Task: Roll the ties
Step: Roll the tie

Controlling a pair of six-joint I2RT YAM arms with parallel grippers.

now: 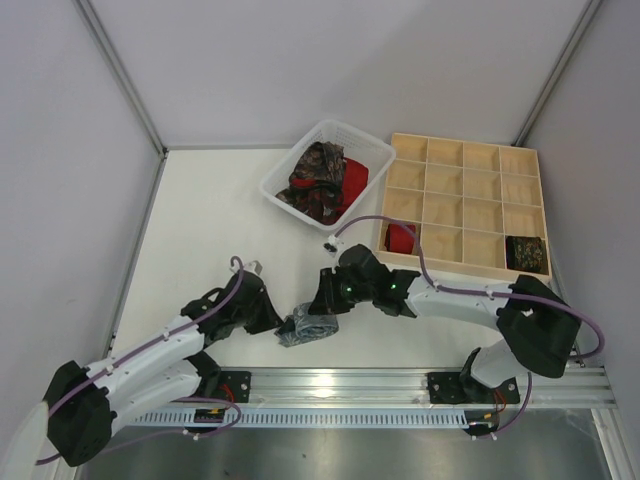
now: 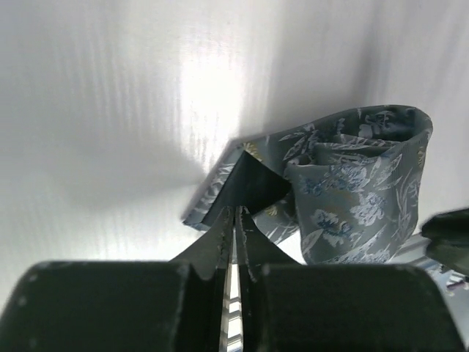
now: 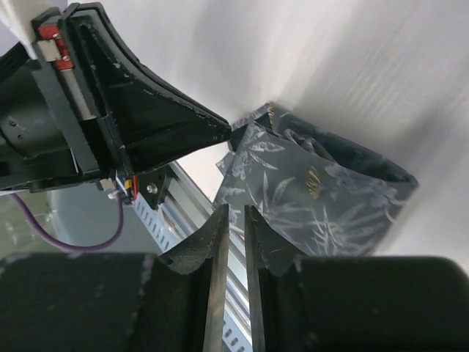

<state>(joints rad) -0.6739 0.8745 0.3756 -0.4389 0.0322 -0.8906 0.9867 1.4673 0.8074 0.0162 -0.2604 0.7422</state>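
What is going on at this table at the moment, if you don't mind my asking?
The left gripper and right gripper meet from either side at a partly rolled grey tie, each with its jaws nearly together. Whether either actually pinches the fabric is unclear. A red roll and a dark roll already sit in the wooden tray, and more ties wait in the white basket.

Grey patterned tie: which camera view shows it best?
Left wrist: the grey patterned tie is close and well lit, its rolled loop and floral print clear. Right wrist shows one shaded side. Top external shows only a small, partly covered bundle.
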